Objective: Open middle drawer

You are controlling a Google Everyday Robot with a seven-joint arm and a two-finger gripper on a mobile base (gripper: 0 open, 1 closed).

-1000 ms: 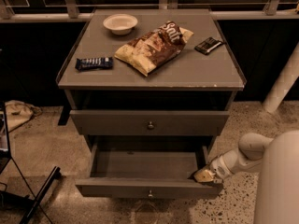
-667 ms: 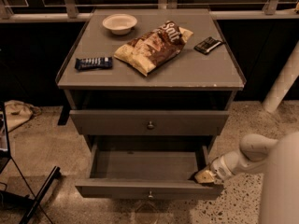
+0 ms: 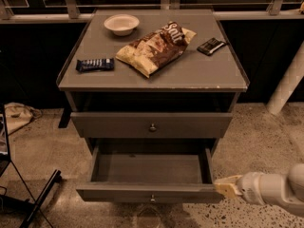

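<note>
The grey cabinet (image 3: 71, 82) shows a shut upper drawer (image 3: 114, 125) with a round knob. Below it the middle drawer (image 3: 118, 192) stands pulled far out, its inside bare, its small knob (image 3: 152, 198) at the centre of the front panel. Any drawer below it is hidden. My gripper (image 3: 226, 187), with a yellowish tip on a white arm (image 3: 270, 189), comes in from the lower right. It sits just off the right front corner of the open drawer, at the height of its front panel, and holds nothing that I can see.
On the cabinet top lie a white bowl (image 3: 121, 23), a chip bag (image 3: 154, 46), a dark snack bar (image 3: 95, 64) and a dark packet (image 3: 211, 46). A black stand leg (image 3: 40, 198) crosses the floor at the left. A white post (image 3: 287, 82) stands at the right.
My gripper has drawn back to the right and slightly toward me, from the drawer's inner right corner to just outside its front corner. The drawer stays open.
</note>
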